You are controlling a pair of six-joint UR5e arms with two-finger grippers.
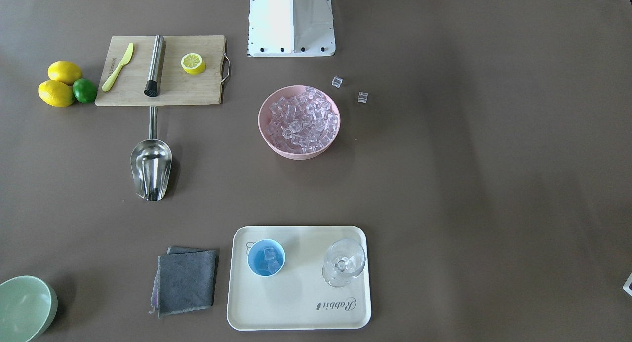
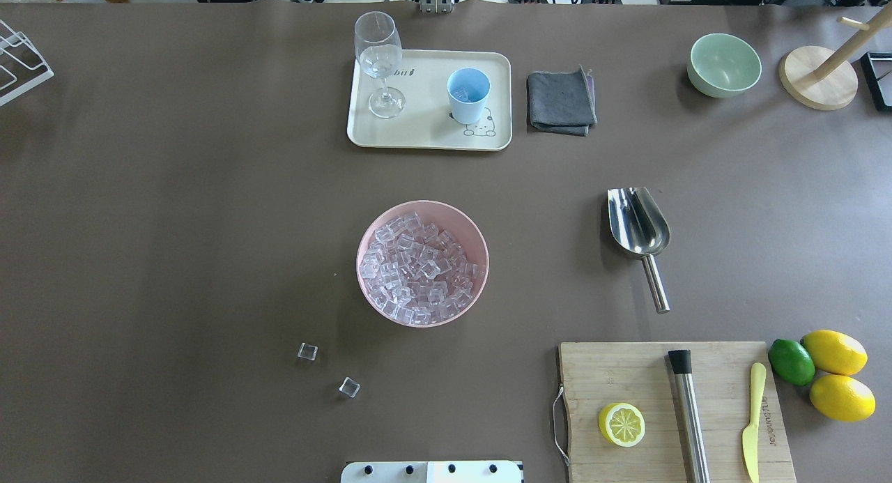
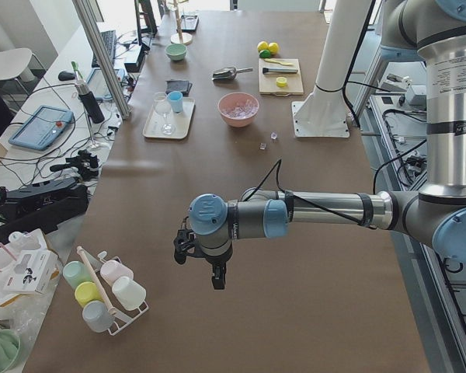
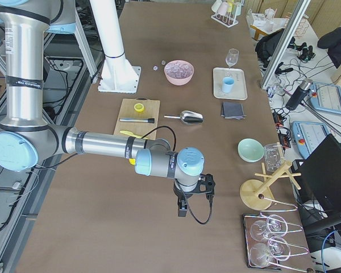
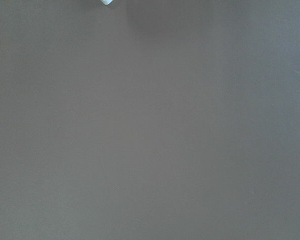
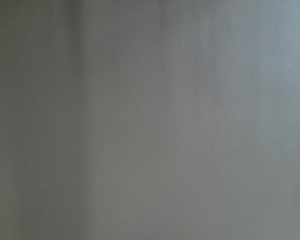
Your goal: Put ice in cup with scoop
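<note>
The ice (image 2: 421,263) fills a pink bowl (image 2: 481,242) at the table's middle. Two loose cubes (image 2: 307,351) lie on the table near the robot base. The light blue cup (image 2: 468,93) stands on a cream tray (image 2: 425,138) and holds a few cubes (image 1: 266,259). The steel scoop (image 2: 640,225) lies empty on the table, its handle toward the cutting board. My left gripper (image 3: 216,278) hangs over the table's left end and my right gripper (image 4: 183,209) over its right end, both far from these things. I cannot tell if either is open or shut. Both wrist views show only brown table.
A stemmed glass (image 2: 380,58) shares the tray. A grey cloth (image 2: 561,101), a green bowl (image 2: 723,65) and a wooden stand (image 2: 819,79) sit at the far right. A cutting board (image 2: 655,378) holds a lemon half, a steel cylinder and a yellow knife, with lemons and a lime (image 2: 791,361) beside it.
</note>
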